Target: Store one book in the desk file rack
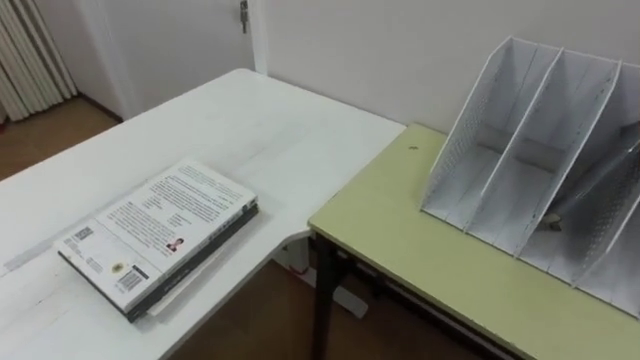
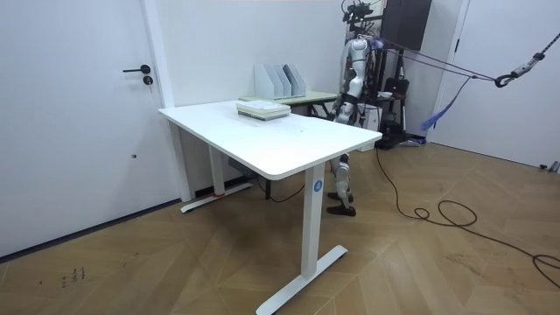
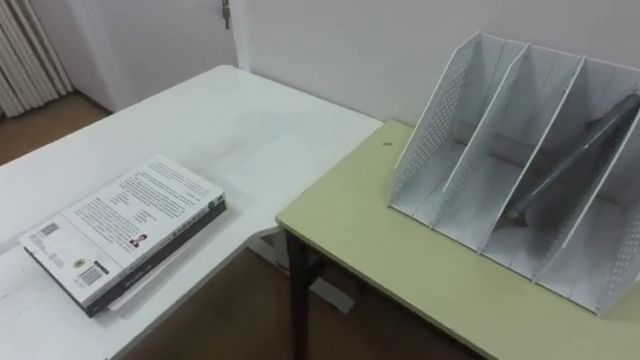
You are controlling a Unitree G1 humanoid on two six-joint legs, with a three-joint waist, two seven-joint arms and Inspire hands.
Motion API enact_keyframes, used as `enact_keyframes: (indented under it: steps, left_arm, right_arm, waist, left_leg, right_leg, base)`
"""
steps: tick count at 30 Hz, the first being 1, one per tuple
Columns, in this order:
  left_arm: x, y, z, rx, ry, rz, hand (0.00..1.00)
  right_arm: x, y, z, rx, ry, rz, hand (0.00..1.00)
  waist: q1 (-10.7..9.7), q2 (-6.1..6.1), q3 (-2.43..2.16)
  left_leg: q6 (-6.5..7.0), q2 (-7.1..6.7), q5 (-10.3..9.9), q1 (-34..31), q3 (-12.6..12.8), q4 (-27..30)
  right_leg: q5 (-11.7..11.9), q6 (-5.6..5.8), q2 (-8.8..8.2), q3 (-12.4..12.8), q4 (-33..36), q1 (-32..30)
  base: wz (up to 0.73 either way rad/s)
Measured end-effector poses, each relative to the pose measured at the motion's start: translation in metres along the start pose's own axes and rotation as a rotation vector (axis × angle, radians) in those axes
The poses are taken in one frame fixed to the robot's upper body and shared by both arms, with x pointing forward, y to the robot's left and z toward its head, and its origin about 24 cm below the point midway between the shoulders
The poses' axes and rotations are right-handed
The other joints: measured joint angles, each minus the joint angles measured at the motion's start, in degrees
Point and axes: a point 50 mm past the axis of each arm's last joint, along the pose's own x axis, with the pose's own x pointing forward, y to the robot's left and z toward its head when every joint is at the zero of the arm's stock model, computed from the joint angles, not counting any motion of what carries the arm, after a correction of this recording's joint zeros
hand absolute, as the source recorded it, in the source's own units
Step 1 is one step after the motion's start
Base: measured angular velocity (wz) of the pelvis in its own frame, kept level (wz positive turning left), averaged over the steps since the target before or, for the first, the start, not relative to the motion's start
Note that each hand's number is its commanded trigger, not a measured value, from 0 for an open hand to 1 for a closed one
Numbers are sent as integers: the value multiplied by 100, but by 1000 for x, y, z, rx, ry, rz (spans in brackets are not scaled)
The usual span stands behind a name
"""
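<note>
A book with a white printed cover and dark spine lies flat on the white table, on top of a thinner white one. A white perforated file rack with several upright slots stands on the yellow-green desk to the right, against the wall. Its nearest slots are empty; a long dark thing leans across a further slot. In the room view I stand behind the two tables, beside the rack and the book. My left hand hangs low at my side.
The white table's edge meets the desk at the corner above its dark leg. A door and curtains lie beyond the white table. A dark cabinet stands behind me.
</note>
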Motion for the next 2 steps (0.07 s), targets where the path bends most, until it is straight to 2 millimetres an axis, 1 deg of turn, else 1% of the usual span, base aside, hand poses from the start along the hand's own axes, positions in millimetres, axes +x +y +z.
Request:
enact_keyframes:
  steps: [2]
  left_arm:
    - [0,0,-2,-2,3,9,0]
  right_arm:
    - [-1,0,-8,42,15,-8,0]
  waist:
    - [-19,7,4]
  left_leg:
    - [0,-4,0,64,-9,-21]
  right_leg:
    - [-6,6,1,-4,-33,70]
  base:
    - [0]
